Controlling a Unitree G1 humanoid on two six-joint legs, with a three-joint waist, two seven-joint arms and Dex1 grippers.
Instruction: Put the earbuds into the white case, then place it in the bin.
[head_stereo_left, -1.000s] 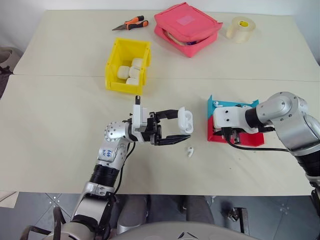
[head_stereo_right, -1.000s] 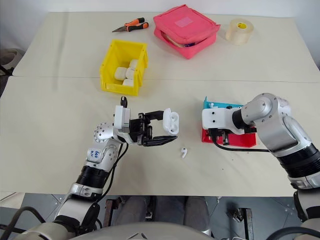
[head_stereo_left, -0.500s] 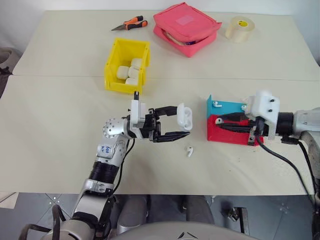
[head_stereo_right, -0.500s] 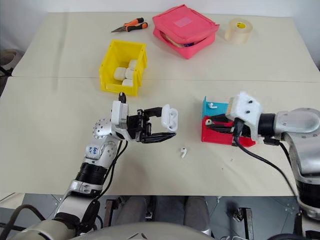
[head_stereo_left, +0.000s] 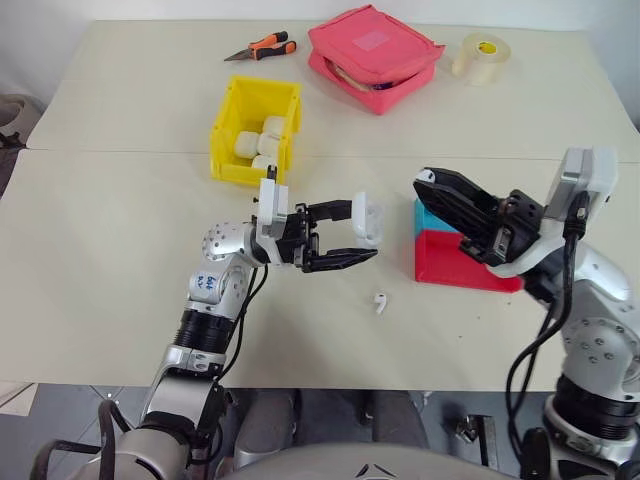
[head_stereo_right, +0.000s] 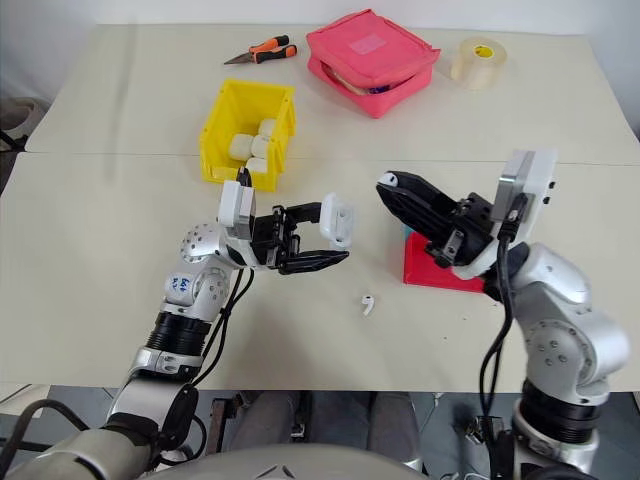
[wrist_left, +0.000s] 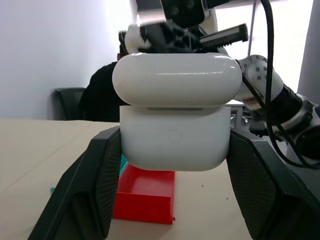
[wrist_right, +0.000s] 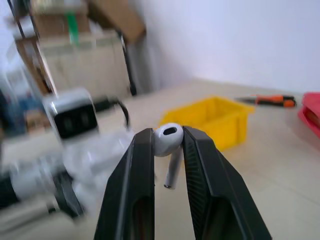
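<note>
Blur smears most of the right wrist view, but the right gripper (wrist_right: 167, 142) clearly pinches one tiny glossy white earbud (wrist_right: 168, 140), stem hanging down. No readable writing anywhere. The left gripper (head_stereo_left: 362, 240) clamps the small glossy white charging case (head_stereo_left: 367, 221), lid ajar, above bare table. Another earbud (head_stereo_left: 380, 301) lies below it; the yellow plastic bin (head_stereo_left: 228, 166) sits well apart.

Left gripper (head_stereo_left: 362, 240) clamps the white case (head_stereo_left: 367, 221), lid ajar, held above the table (head_stereo_left: 100, 250) just left of the red tray (head_stereo_left: 455, 262). Right gripper (head_stereo_left: 424, 180) pinches an earbud (head_stereo_left: 425, 176) over that tray. Second earbud (head_stereo_left: 380, 301) lies left of the tray. Yellow bin (head_stereo_left: 256, 130) sits well behind it, leftward.
</note>
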